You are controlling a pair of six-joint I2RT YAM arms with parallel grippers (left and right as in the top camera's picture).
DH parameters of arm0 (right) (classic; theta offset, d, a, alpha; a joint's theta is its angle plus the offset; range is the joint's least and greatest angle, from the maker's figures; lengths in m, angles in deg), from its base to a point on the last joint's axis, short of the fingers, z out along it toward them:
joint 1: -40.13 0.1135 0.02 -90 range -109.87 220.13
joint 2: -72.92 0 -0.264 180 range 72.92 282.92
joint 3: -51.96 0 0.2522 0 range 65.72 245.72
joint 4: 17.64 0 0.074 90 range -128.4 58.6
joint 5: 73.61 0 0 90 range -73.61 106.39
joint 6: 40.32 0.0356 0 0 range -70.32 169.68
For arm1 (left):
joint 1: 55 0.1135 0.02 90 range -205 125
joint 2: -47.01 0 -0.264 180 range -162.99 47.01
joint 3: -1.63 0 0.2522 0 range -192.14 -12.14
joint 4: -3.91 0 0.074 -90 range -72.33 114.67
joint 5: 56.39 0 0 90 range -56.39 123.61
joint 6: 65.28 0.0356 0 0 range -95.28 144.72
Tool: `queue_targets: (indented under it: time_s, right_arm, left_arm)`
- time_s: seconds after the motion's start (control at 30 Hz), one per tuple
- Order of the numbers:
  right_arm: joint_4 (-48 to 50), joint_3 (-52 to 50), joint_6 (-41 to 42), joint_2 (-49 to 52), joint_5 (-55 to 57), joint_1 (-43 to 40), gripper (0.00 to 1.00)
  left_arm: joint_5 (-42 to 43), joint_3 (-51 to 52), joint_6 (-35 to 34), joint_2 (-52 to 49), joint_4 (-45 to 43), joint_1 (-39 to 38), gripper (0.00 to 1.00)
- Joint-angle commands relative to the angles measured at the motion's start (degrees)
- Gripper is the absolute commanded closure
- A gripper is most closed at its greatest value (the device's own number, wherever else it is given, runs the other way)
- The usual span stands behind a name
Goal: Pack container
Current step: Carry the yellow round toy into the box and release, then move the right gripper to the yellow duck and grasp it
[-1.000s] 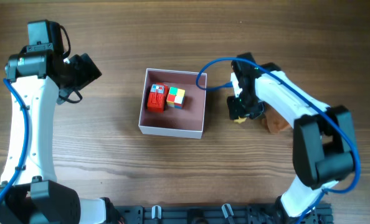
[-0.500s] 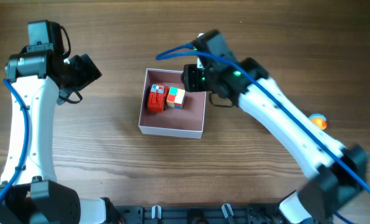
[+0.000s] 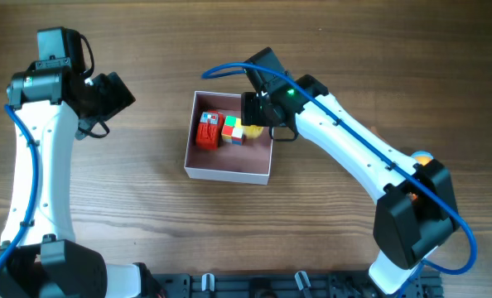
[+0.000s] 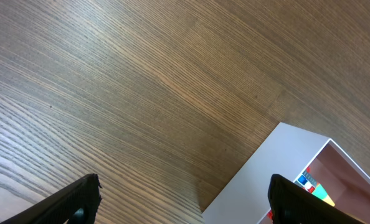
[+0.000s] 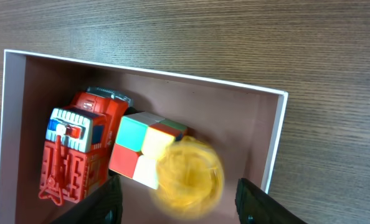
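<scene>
the square, shallow white-walled container [image 3: 227, 175] with a dusty pink inside sits mid-way along the brown wooden surface [image 3: 147, 207]. inside, a red plastic toy truck [image 5: 76, 149] touches a multicoloured cube [image 5: 134, 135] on its right. the right arm's fingers [image 5: 110, 202] hang over the container's far right part, spread wide around a blurred yellow roundish thing [image 5: 188, 176] beside the cube. the left arm's fingers [image 4: 79, 199], open, hover left of the container.

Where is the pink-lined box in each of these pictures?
Overhead: the container sits at the middle of the table.
Left wrist: its white corner enters at lower right.
Right wrist: it fills the left and middle.
Shared landmark: the red toy truck inside it.
</scene>
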Motion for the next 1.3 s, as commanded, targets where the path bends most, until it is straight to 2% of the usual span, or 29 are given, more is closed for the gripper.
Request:
queue_targets:
  time_s: [0.0, 0.2, 0.3, 0.4, 0.43, 0.47, 0.53, 0.57, 0.67, 0.77, 0.87, 1.0, 1.07, 1.27]
  right_arm:
    - [0.22, 0.17, -0.68, 0.83, 0.98, 0.20, 0.42]
    - [-0.37, 0.17, -2.67, 0.72, 0.98, 0.20, 0.43]
    - [-2.23, 0.92, -6.56, -1.31, 2.25, 0.17, 0.44]
    - [-7.28, 4.59, -8.13, -7.96, 8.22, -0.31, 0.38]
    - [-9.46, 6.05, -8.13, -10.60, 9.90, -1.03, 0.31]
    - [-12.46, 7.67, -8.09, -13.94, 12.00, -2.75, 0.16]
    - [-18.32, 8.57, -8.11, -21.27, 12.52, -9.77, 0.03]
    - [-20.35, 8.57, -8.11, -23.04, 12.31, -12.74, 0.00]
    - [-29.75, 8.35, -8.33, -25.70, 10.34, -27.61, 0.00]
    - [-32.92, 5.11, -8.11, -25.57, 6.58, -37.99, 0.00]
    - [-29.81, -3.58, -7.91, -25.42, 1.64, -47.67, 0.00]
    - [-19.26, -17.51, -8.20, -24.09, 1.51, -54.93, 0.00]
    - [-12.96, -22.95, -9.31, -21.62, 1.49, -56.85, 0.00]
    - [-5.66, -27.63, -11.61, -13.27, 1.53, -57.02, 0.00]
  left_arm:
    - [0.68, 0.26, 1.31, -0.42, 0.17, 0.15, 0.13]
    - [0.68, 0.26, 1.31, -0.42, 0.28, 0.15, 0.13]
    - [0.68, 0.26, 1.31, -0.42, 0.31, 0.15, 0.13]
    - [0.68, 0.26, 1.31, -0.42, 0.31, 0.15, 0.13]
    - [0.68, 0.26, 1.31, -0.42, 0.31, 0.15, 0.12]
    - [0.68, 0.26, 1.31, -0.42, 0.31, 0.15, 0.12]
    - [0.68, 0.26, 1.33, -0.42, 0.33, 0.15, 0.13]
    - [0.68, 0.26, 1.33, -0.42, 0.33, 0.15, 0.13]
    - [0.68, 0.26, 1.31, -0.42, 0.33, 0.15, 0.12]
    - [0.68, 0.26, 1.31, -0.42, 0.76, 0.15, 0.12]
    - [0.68, 0.26, 1.31, -0.42, 0.87, 0.15, 0.12]
    - [0.68, 0.26, 1.31, -0.42, 0.90, 0.15, 0.12]
    - [0.68, 0.26, 1.31, -0.42, 0.96, 0.15, 0.13]
    - [0.68, 0.26, 1.31, -0.42, 1.20, 0.15, 0.12]
